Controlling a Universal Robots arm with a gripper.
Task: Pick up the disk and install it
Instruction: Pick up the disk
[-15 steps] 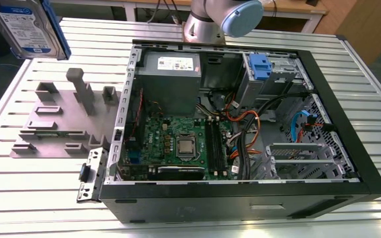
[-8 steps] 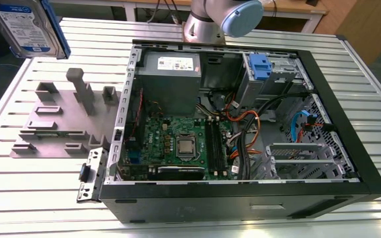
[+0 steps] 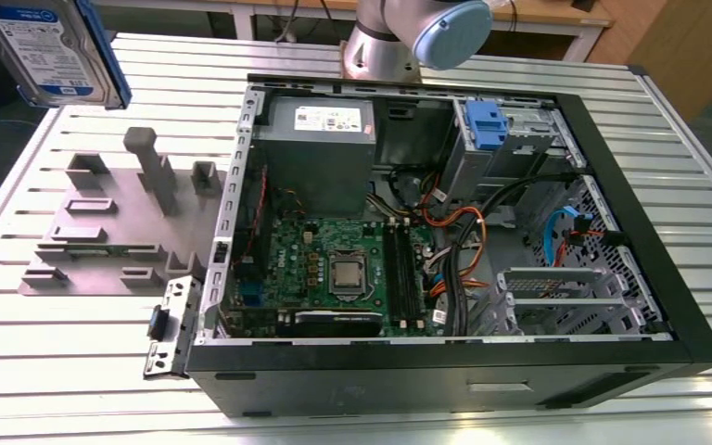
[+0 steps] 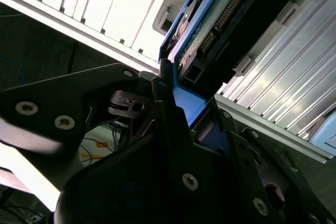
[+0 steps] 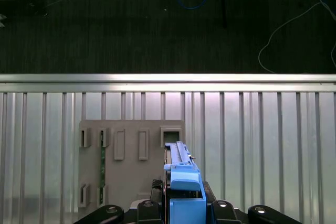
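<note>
Claw [image 4: 190,109] is gripping the disk [image 3: 55,51]. Its jaws are closed on the blue carrier rails, and the drive is standing edge-on between them in the first wrist view. In the exterior view the disk is hanging in the upper left corner of the frame, off the worktop [image 3: 71,371], with its label side facing the camera. It is sitting above the grey holder block [image 3: 103,232], which is lying at left-centre. In the first wrist view the holder's slots are showing just past the disk's far edge, so the claw is likely hovering over the spot the drive came from.

The rail grip is probably keeping the label face and connector end free so the drive can slide into a bay. The open computer case [image 3: 455,232] is taking up the centre and right of the exterior view. Its drive cage with the small blue latch [image 3: 486,125] is at upper right, well apart from the disk. The arm [image 3: 412,37] is showing at top centre. Pick-up looks done; install not yet done.
</note>
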